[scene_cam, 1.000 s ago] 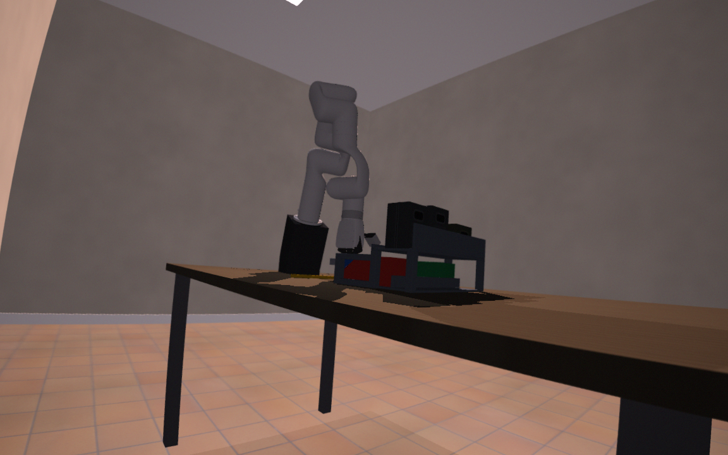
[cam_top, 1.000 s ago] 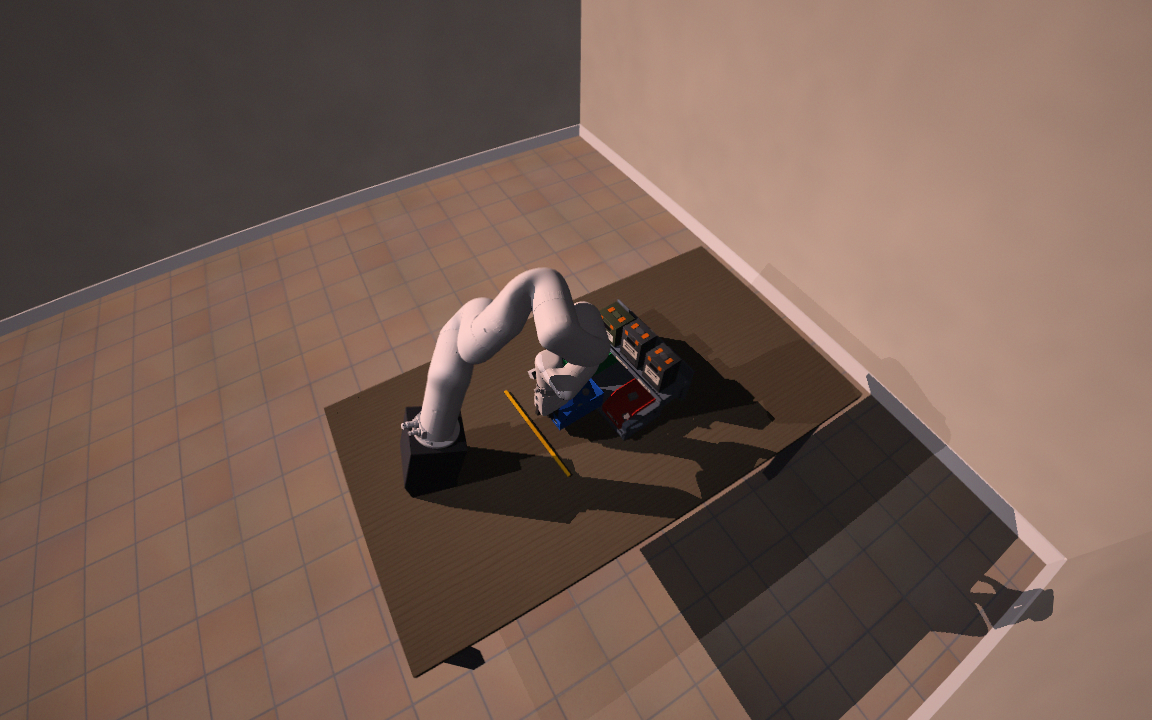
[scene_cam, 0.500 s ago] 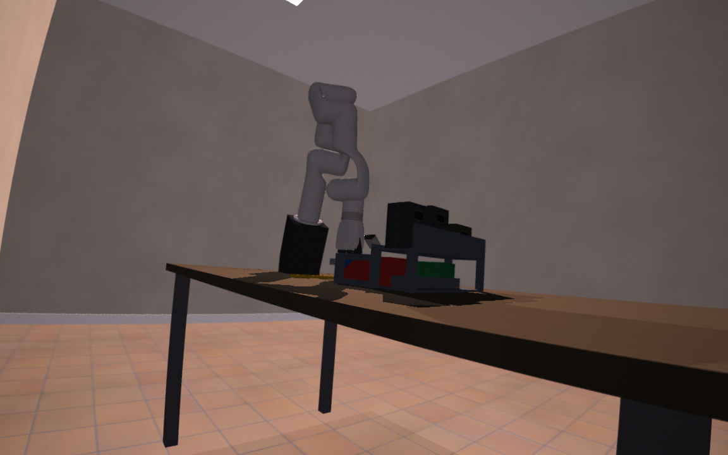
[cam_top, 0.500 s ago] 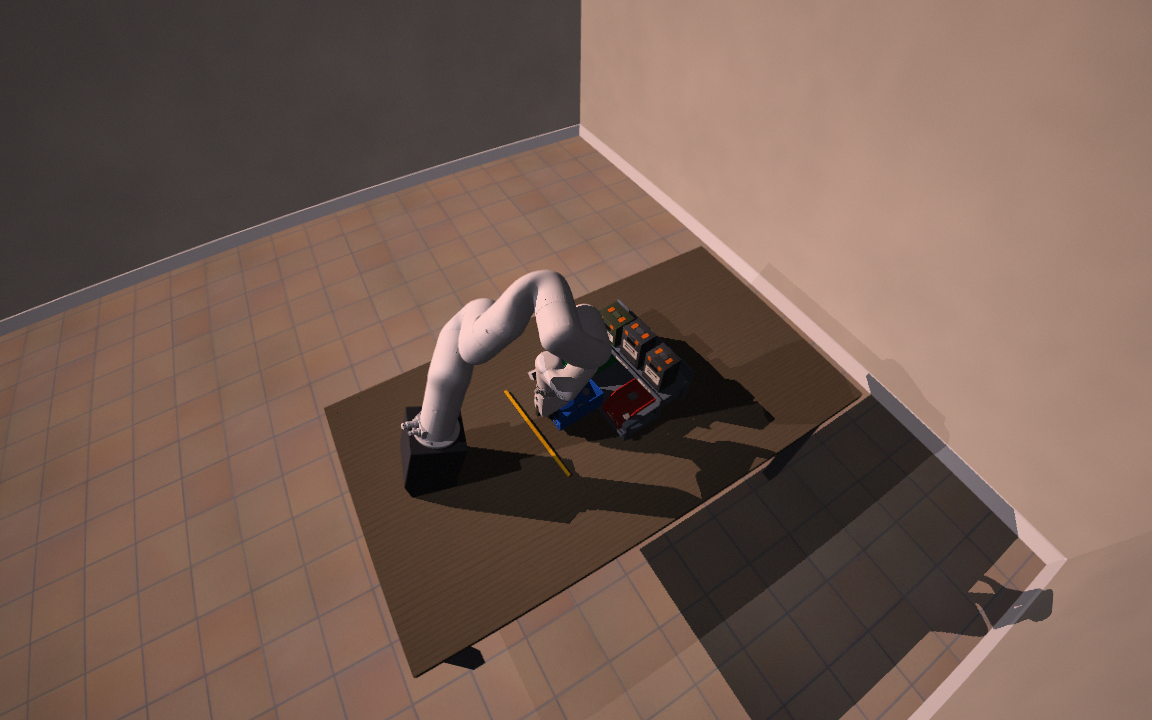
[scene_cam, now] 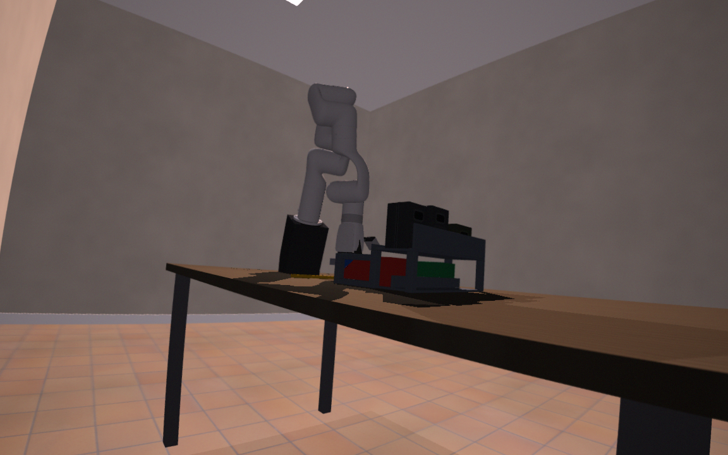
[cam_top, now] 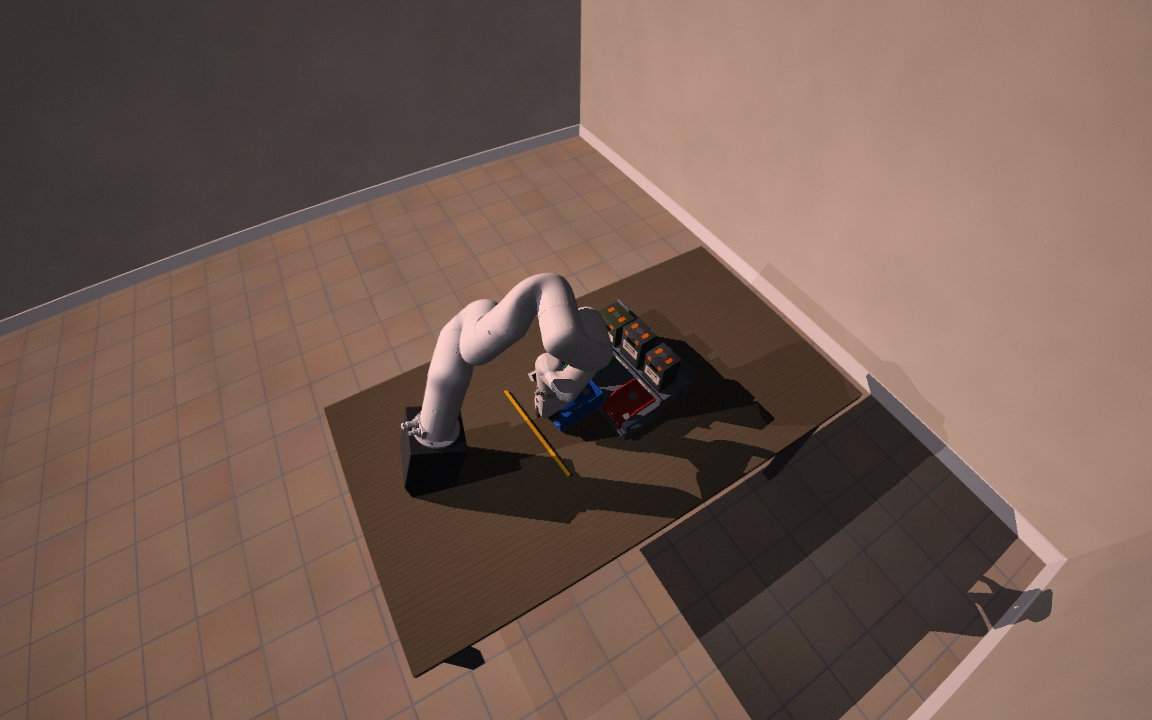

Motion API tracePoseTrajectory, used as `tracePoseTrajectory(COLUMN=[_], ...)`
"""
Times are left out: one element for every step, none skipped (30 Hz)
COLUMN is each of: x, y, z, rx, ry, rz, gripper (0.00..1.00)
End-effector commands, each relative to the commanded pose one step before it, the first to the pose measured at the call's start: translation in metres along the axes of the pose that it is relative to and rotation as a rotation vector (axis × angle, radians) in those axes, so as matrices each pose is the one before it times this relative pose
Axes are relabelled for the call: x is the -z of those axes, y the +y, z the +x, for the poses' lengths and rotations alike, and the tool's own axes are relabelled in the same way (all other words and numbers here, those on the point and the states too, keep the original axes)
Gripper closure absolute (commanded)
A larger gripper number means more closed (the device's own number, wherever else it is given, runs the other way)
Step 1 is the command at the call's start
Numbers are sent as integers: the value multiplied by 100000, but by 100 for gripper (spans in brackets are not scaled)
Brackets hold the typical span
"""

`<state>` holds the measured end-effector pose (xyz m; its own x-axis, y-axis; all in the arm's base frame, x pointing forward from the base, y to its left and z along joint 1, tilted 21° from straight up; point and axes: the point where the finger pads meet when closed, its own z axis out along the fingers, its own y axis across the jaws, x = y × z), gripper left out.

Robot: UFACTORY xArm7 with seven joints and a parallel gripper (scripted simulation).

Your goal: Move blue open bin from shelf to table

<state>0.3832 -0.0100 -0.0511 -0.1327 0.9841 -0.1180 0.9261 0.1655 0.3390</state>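
Note:
The blue open bin [cam_top: 576, 407] sits at the front of the dark shelf [cam_top: 643, 376], partly drawn out, next to the red bin [cam_top: 629, 402]. Only a sliver of the blue bin [scene_cam: 347, 262] shows in the exterior view, behind the shelf frame. My gripper [cam_top: 559, 400] points down at the blue bin's front edge and is still coming down to it. The gripper [scene_cam: 349, 249] also shows low beside the shelf [scene_cam: 412, 260] in the exterior view. The fingertips and the bin's parts are too small to make out. A green bin [scene_cam: 433, 270] sits in the shelf beyond the red bin [scene_cam: 368, 270].
Three dark boxes with orange marks [cam_top: 640, 338] stand on top of the shelf. A thin yellow strip [cam_top: 537, 433] lies on the table between my base [cam_top: 433, 456] and the shelf. The table's far edge runs near the wall.

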Motion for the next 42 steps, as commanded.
tracePoseTrajectory(x=[-67, -106, -106, -106, -106, 0, 0, 0, 0, 0, 0, 0, 0, 0, 0, 0, 0, 2, 0, 0, 0, 0, 0, 0, 0, 0, 0, 0, 0, 0, 0, 0, 0, 0, 0, 0, 0, 0, 0, 0, 0, 0], y=[72, -1, -1, -1, -1, 0, 0, 0, 0, 0, 0, 0, 0, 0, 0, 0, 0, 0, 0, 0, 0, 0, 0, 0, 0, 0, 0, 0, 0, 0, 0, 0, 0, 0, 1, 0, 0, 0, 0, 0, 0, 0], z=[-10, 0, 0, 0, 0, 0, 0, 0, 0, 0, 0, 0, 0, 0, 0, 0, 0, 0, 0, 0, 0, 0, 0, 0, 0, 0, 0, 0, 0, 0, 0, 0, 0, 0, -1, 0, 0, 0, 0, 0, 0, 0], rx=[33, 0, 0, 0, 0, 0, 0, 0, 0, 0, 0, 0, 0, 0, 0, 0, 0, 1, 0, 0, 0, 0, 0, 0, 0, 0, 0, 0, 0, 0, 0, 0, 0, 0, 0, 0, 0, 0, 0, 0, 0, 0], ry=[-21, 0, 0, 0, 0, 0, 0, 0, 0, 0, 0, 0, 0, 0, 0, 0, 0, 0, 0, 0, 0, 0, 0, 0, 0, 0, 0, 0, 0, 0, 0, 0, 0, 0, -1, 0, 0, 0, 0, 0, 0, 0], rz=[-145, 1, 1, 1, 1, 0, 0, 0, 0, 0, 0, 0, 0, 0, 0, 0, 0, -1, 0, 0, 0, 0, 0, 0, 0, 0, 0, 0, 0, 0, 0, 0, 0, 0, -2, 0, 0, 0, 0, 0, 0, 0], gripper=[100, 100, 100, 100, 100, 100, 100, 100, 100, 100, 100, 100, 100, 100, 100, 100, 100, 0, 0, 0, 0, 0, 0, 0, 0, 0, 0, 0, 0, 0, 0, 0, 0, 0, 0, 0, 0, 0, 0, 0, 0, 0])
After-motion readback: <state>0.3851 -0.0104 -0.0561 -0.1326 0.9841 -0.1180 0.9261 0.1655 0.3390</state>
